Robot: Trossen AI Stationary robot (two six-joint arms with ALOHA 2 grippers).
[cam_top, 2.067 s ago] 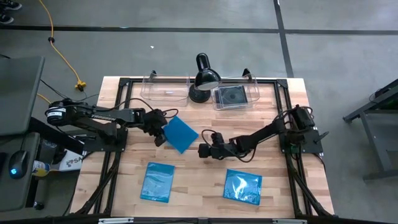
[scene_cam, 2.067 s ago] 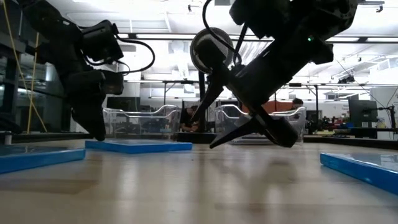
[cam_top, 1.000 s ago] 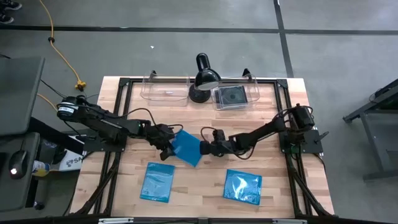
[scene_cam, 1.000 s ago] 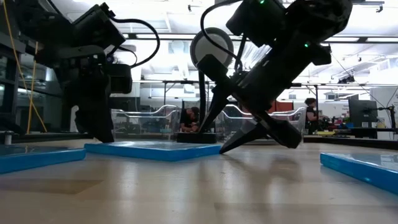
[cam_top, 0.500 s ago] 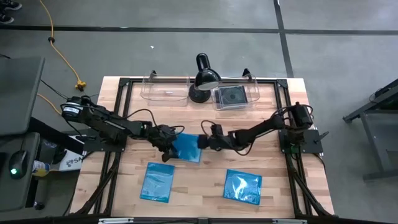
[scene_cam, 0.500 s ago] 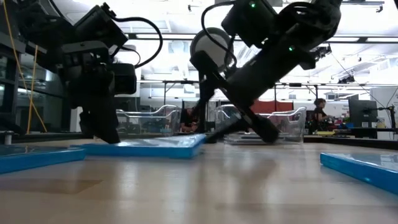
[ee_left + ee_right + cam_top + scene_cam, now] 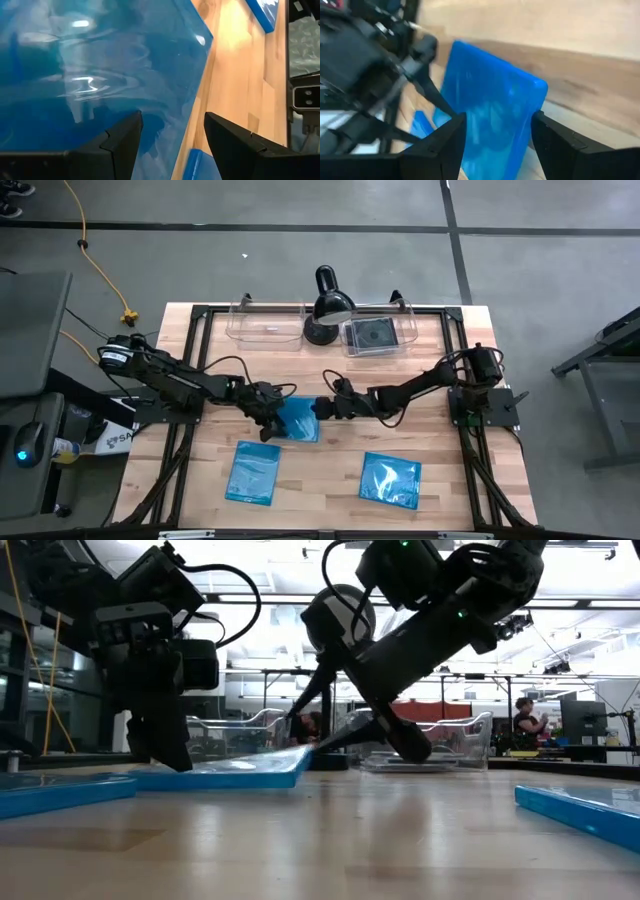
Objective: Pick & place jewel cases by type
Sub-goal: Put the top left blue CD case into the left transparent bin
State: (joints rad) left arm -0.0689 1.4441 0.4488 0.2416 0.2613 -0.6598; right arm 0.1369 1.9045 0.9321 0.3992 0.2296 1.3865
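Observation:
A blue jewel case (image 7: 298,421) lies tilted at mid-table between my two grippers. Its left end (image 7: 150,779) rests on the wood and its right edge (image 7: 297,758) is raised. My left gripper (image 7: 268,422) stands open over the left end, fingers pointing down. My right gripper (image 7: 321,408) is open at the raised edge, one finger above the case and one below. Two more blue jewel cases (image 7: 252,472) (image 7: 390,479) lie flat near the front edge. A dark jewel case (image 7: 371,335) lies in the far right bin. My left gripper has one spread finger past the case's edge and the other over the case's top face (image 7: 165,100), near its left end. That end stays on the table. My right gripper comes slanting down from the table's right. Its lower finger (image 7: 385,738) reaches under the raised right edge (image 7: 532,95), while the upper finger (image 7: 300,705) stands clear above it.
Two clear bins (image 7: 265,326) (image 7: 398,330) stand along the far edge with a black desk lamp (image 7: 325,305) between them. The black frame rails (image 7: 190,380) run along the table's sides. Bare wood lies between the two flat blue cases.
My right gripper has shifted a little toward the far edge and upward and has tipped up. The case's right edge has risen from flat to tilted. The left end has stayed on the table under my left gripper. The case has also turned slightly.

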